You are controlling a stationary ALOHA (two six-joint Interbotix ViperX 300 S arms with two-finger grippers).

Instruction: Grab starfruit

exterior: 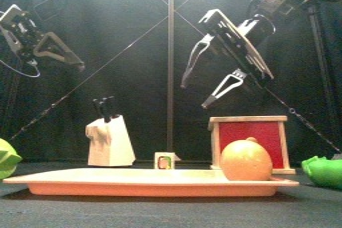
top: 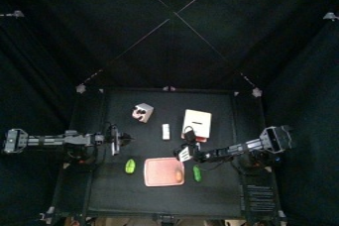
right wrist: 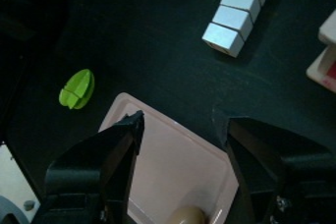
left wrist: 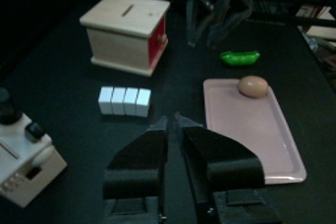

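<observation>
The right end effector (right wrist: 184, 135), wide open and empty, has the starfruit (right wrist: 77, 87) ahead of it on the worktop; probably light, ridged and slippery, best pinched across its middle.

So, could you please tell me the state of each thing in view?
Starfruit: lying beside board, not held.
Tan egg: lying on board.
Green pod: lying at board's other side.
Right pincer: open, empty, over board.
Left pincer: raised, holding nothing.
</observation>
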